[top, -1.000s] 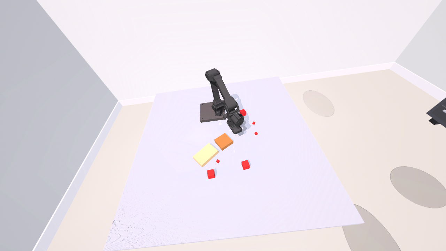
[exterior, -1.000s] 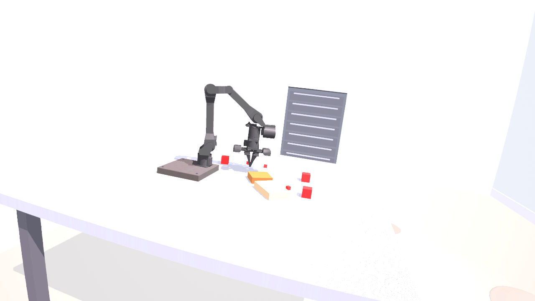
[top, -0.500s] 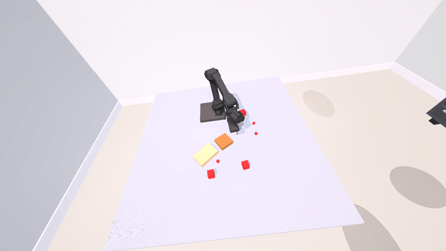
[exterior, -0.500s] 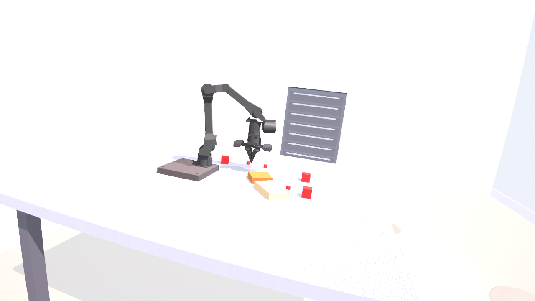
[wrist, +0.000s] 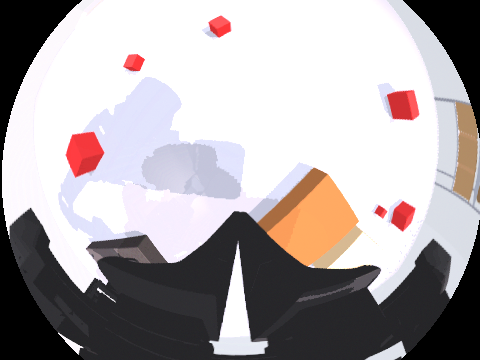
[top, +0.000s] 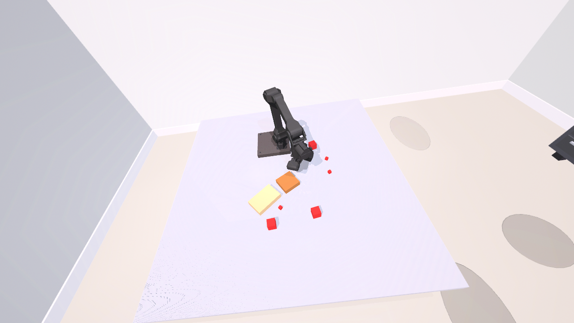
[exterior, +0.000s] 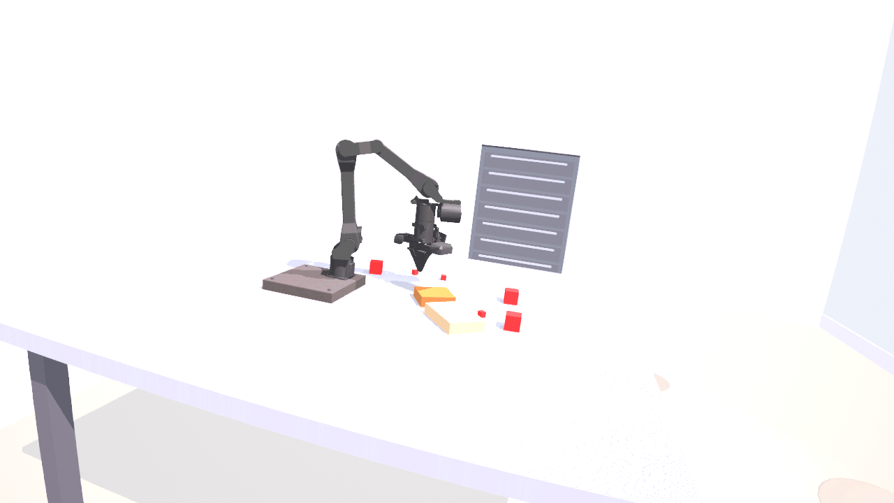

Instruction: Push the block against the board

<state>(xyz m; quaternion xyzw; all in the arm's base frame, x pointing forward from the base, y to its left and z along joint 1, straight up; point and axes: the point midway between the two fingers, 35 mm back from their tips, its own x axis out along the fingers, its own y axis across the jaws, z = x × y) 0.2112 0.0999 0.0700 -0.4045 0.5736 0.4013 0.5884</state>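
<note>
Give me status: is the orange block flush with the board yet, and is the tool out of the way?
Not yet: a thin gap still shows between the orange block and the end of the cream board, though one long edge looks roughly even in the top view. In hand: nothing; the tool is shut, raised off the table beside the block. Left: push the block against the board, then move the tool away.
</note>
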